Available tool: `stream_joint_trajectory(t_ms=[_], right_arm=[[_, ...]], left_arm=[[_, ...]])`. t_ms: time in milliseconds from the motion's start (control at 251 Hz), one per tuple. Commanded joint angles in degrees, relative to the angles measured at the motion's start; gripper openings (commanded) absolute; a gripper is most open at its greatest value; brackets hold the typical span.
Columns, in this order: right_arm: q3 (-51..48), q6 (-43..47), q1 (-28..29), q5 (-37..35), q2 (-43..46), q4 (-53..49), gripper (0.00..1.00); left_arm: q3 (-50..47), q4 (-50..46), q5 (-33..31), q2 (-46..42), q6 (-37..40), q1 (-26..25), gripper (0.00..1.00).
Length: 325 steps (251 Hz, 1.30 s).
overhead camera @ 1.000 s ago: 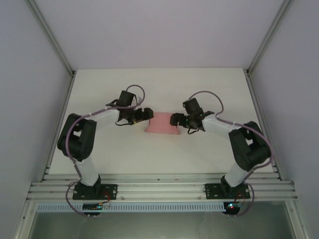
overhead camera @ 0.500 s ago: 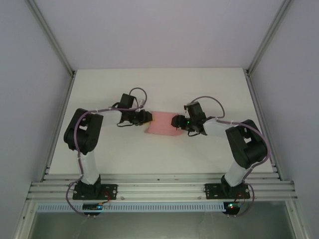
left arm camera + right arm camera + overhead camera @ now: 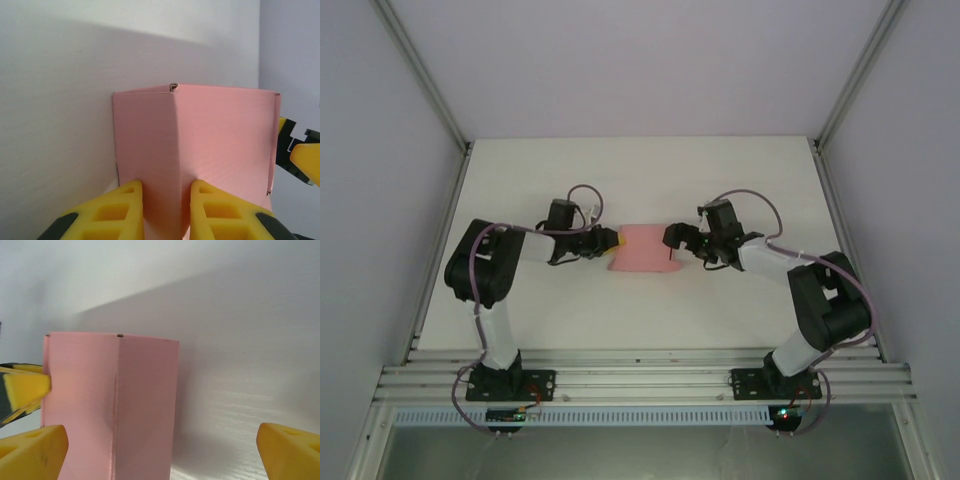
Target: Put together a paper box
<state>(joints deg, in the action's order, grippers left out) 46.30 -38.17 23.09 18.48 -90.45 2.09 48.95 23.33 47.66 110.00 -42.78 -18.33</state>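
The pink paper box (image 3: 642, 250) sits mid-bench (image 3: 650, 170), between the two arms and about level with both wrists, already folded up into a squat body and not lying as a flat sheet. The left end effector (image 3: 166, 189) has its yellow fingers (image 3: 125, 210) drawn in on either side of a raised crease at the box's left end, and looks to be pinching that fold, I'd guess to keep the walls from springing back open. The right end effector (image 3: 160, 440) is spread wide, the box's right end lying inside the gap close to one finger and well clear of the other, so it seems to be lining up, not gripping. Compared with a second ago, the left arm has dropped and stretched out flatter towards the box, the right wrist has swung a little further back, and the box has hardly moved.
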Motion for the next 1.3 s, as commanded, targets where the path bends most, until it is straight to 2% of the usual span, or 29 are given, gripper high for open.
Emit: stream_joint_trajectory(t_ms=[0, 160, 415, 539, 627, 758, 854, 906, 970, 1050, 1133, 1161, 1293], right_arm=[[-0.2, -0.8, -0.4, 4.4, 0.1, 1.3, 0.99], [-0.7, -3.6, -0.4, 11.4, -3.7, 8.7, 0.97], [-0.4, -7.8, 0.1, 14.7, -8.5, 14.1, 0.90], [-0.7, -11.8, 0.2, 17.0, -10.4, 18.7, 0.77], [-1.2, -13.5, 0.2, 18.4, -11.1, 21.8, 0.71], [-1.4, -13.7, 0.1, 18.4, -11.1, 21.9, 0.62], [-1.7, -13.9, 0.0, 18.4, -10.8, 22.1, 0.50], [-1.9, -14.4, -0.1, 18.3, -10.7, 22.5, 0.42], [-2.1, -15.0, -0.3, 18.4, -10.4, 23.1, 0.38], [-2.3, -15.8, -0.7, 18.4, -9.6, 22.6, 0.37], [-2.4, -16.6, -1.3, 18.0, -8.2, 20.8, 0.36], [-2.6, -17.0, -1.5, 17.8, -7.7, 20.2, 0.36], [-1.9, -18.8, -2.7, 17.6, -5.1, 15.1, 0.32]], left_arm=[[-2.0, 4.5, 2.8, 2.0, -2.4, 1.1, 0.05], [-2.9, 7.5, 4.1, 2.5, -3.2, 1.5, 0.06], [-3.6, 10.3, 5.0, 3.4, -4.3, 2.1, 0.07], [-3.6, 10.9, 5.3, 3.7, -4.3, 2.2, 0.08], [-3.4, 11.6, 5.5, 3.7, -4.4, 2.2, 0.08], [-3.2, 12.1, 5.5, 3.6, -4.6, 2.1, 0.10], [-3.2, 12.3, 5.6, 3.2, -4.4, 2.2, 0.13], [-3.1, 11.9, 5.4, 2.8, -4.0, 2.2, 0.20], [-2.9, 11.6, 5.5, 2.0, -3.1, 2.3, 0.27], [-2.2, 9.4, 4.9, -0.4, -0.7, 2.5, 0.49], [-0.7, 3.8, 2.2, -4.6, 4.2, 2.4, 0.83], [-0.3, 1.8, 0.8, -6.2, 6.0, 2.4, 0.99], [1.5, -8.1, -7.4, -14.9, 15.6, 2.2, 1.00]])
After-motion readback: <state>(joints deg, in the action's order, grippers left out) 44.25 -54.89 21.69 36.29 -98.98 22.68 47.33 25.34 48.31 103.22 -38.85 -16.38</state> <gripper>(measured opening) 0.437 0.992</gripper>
